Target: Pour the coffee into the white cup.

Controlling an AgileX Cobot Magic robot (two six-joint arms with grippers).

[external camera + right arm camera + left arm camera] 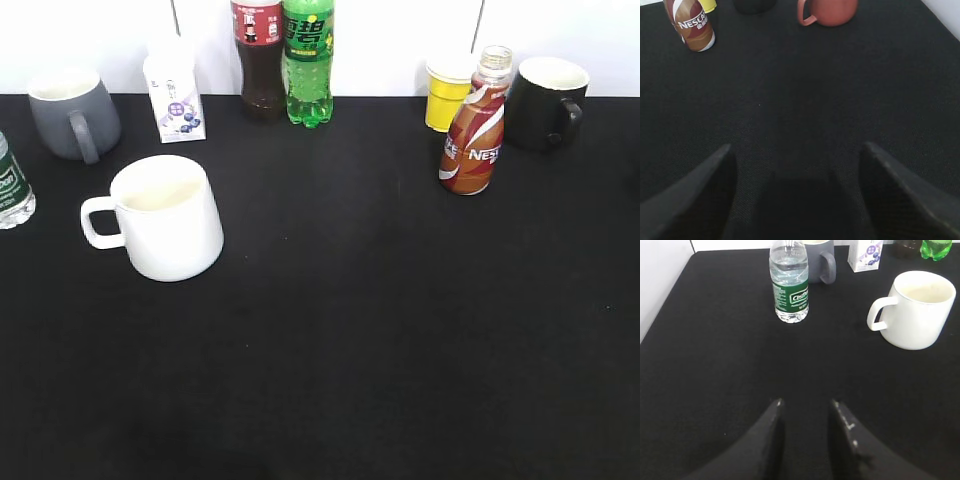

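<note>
The white cup (165, 217) stands upright on the black table at the left, its handle pointing left; it also shows in the left wrist view (919, 309). The brown Nescafe coffee bottle (474, 125) stands upright at the back right, without a cap; it also shows in the right wrist view (690, 23). My left gripper (806, 402) is open and empty, well short of the cup. My right gripper (796, 146) is wide open and empty, well short of the bottle. Neither gripper shows in the exterior view.
Along the back stand a grey mug (73, 113), a small milk carton (174, 91), a cola bottle (258, 58), a green soda bottle (308, 60), a yellow cup (447, 92) and a black mug (546, 101). A water bottle (789, 281) stands at the far left. A red-brown mug (828, 10) stands at the right.
</note>
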